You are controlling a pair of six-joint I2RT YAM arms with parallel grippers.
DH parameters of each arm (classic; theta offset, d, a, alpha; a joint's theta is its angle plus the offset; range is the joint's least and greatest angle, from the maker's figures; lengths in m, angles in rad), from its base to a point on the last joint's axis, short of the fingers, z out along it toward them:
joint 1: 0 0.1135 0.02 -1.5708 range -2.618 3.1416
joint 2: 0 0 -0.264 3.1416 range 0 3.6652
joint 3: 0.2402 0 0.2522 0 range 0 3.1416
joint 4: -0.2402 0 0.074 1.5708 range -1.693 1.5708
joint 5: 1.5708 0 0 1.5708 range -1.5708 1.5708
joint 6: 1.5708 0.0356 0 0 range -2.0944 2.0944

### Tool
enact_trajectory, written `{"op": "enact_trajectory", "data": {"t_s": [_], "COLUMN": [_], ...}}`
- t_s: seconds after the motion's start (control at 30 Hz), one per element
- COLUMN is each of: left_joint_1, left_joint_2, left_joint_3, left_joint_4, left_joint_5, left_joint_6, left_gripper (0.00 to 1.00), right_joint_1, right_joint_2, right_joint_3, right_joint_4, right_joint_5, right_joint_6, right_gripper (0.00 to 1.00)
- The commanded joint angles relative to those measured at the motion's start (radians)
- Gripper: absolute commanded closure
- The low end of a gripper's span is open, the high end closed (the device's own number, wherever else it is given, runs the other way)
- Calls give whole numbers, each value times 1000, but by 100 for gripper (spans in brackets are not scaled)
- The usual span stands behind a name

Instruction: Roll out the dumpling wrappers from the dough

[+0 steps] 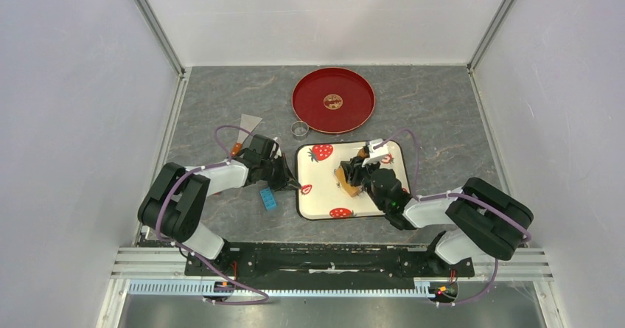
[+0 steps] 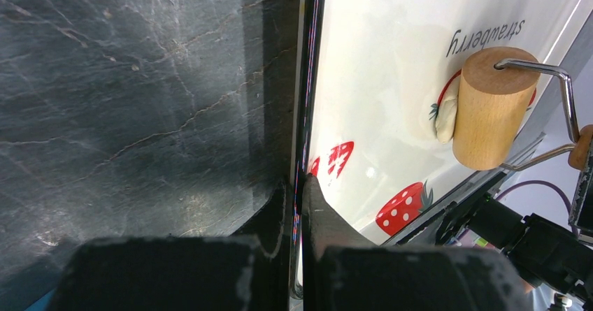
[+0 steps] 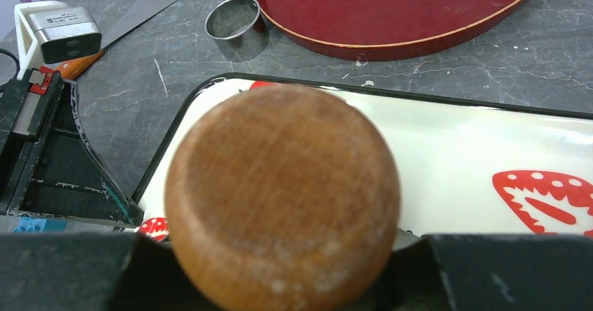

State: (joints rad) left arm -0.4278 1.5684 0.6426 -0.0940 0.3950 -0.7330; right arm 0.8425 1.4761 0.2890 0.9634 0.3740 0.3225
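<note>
While the left gripper [image 2: 299,185] pinches the tray [image 2: 377,80] rim, the right gripper [image 3: 280,255] clasps the roller [image 2: 489,108]. The dough [image 2: 445,119] touches the roller's drum, apart from all fingers.

The desk [image 1: 442,121] has a dark grey stone pattern with thin pale veins. The square tray [image 1: 324,177] is cream-white with a black rim, red white-dotted strawberries and the black word "strawberry". The round tray [image 1: 350,118] is deep red with a small gold mark in the middle. The roller [image 2: 493,108] is light brown wood, the dough [image 2: 446,119] pale cream, a small block [image 1: 268,198] blue.
</note>
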Motion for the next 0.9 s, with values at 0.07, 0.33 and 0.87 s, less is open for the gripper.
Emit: {"op": "enact_trajectory", "data": {"t_s": [0.07, 0.33, 0.87], "left_joint_1": [8, 12, 16], "left_joint_2": [84, 83, 83], "left_joint_3": [-58, -56, -55], "left_joint_4": [-158, -161, -161], "left_joint_5": [-221, -220, -217], "left_joint_6": [27, 30, 32], "left_gripper": [98, 98, 98], "right_joint_1": [36, 39, 49], "right_joint_2": [59, 60, 103], "right_joint_3": [-87, -79, -75], "right_joint_4": [-293, -277, -261], "right_joint_5": [-134, -168, -196], "right_joint_6": [19, 17, 19], "right_gripper": [100, 100, 100]}}
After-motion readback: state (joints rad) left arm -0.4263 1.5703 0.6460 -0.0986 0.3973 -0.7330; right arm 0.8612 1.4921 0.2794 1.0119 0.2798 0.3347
